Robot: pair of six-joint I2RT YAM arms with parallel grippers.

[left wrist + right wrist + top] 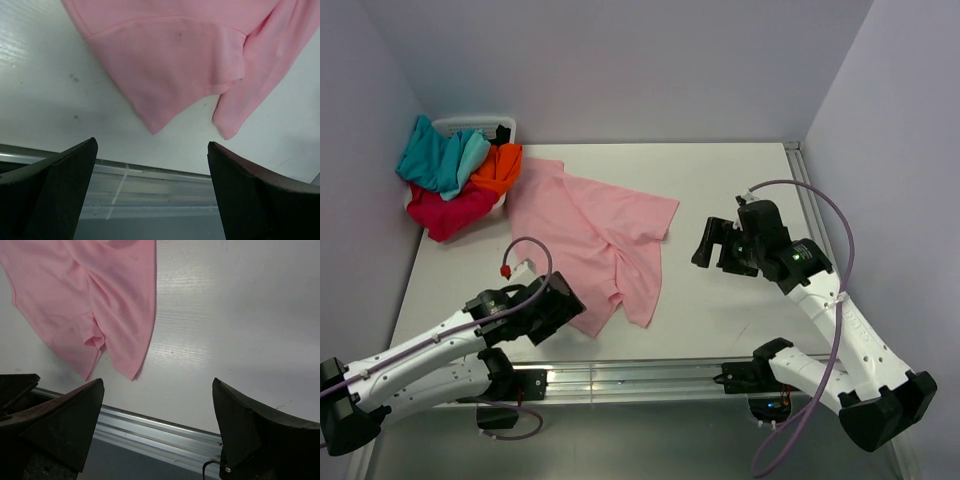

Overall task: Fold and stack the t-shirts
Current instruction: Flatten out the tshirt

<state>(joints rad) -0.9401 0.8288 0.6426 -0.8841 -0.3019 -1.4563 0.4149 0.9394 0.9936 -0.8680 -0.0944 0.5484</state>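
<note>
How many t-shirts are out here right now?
4. Pink t-shirt spread mid-table; teal t-shirt, orange t-shirt and crimson t-shirt heaped on a basket, far-left corner. The heap may hide more.

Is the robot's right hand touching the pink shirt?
Apart. The top view shows a strip of bare white table between the open right hand and the nearest edge of the pink shirt.

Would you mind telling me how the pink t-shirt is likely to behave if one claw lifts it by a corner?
The pink t-shirt will probably drape limply: it lies rumpled, with creases and a folded-over edge. It looks thin, so a push would likely bunch it rather than slide it whole.
</note>
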